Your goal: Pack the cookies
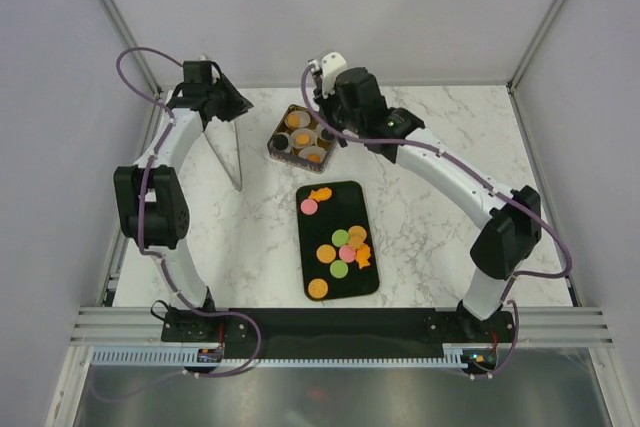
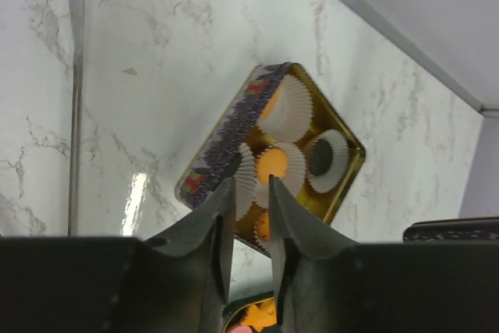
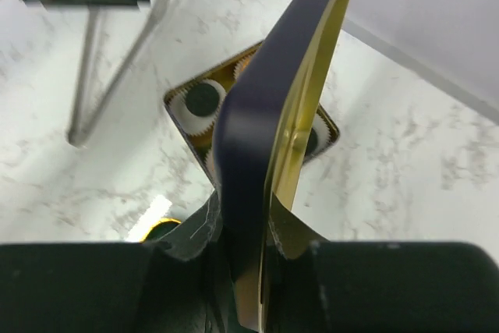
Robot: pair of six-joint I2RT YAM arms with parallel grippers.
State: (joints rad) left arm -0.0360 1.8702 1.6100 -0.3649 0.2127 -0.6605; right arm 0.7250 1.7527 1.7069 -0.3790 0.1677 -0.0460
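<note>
**Lid held over the tin, cookies split between tray and tin**

Top view: we see most of the cookies on the black tray at mid-counter. They are orange, pink and green rounds, plus a few irregular orange pieces. One orange round lies alone at the tray's 7 o'clock corner.

The tin sits on the marble counter at 12 o'clock from the tray, apart from it. It holds white paper cups. Several cups contain an orange cookie, and at least one contains a dark brown one.

Right hand: it pinches the lid by its edge. The lid stands upright, dark outside and gold inside, above the tin's 3 o'clock side.

Left hand: the fingers are drawn nearly together, leaving a narrow gap. We see nothing between them. The hand hangs at 9 to 10 o'clock from the tin and points toward it.

Metal tongs are at 9 o'clock from the tin, with the joined end toward 6 o'clock. In the left wrist view they sit well to the side of the fingers.
</note>
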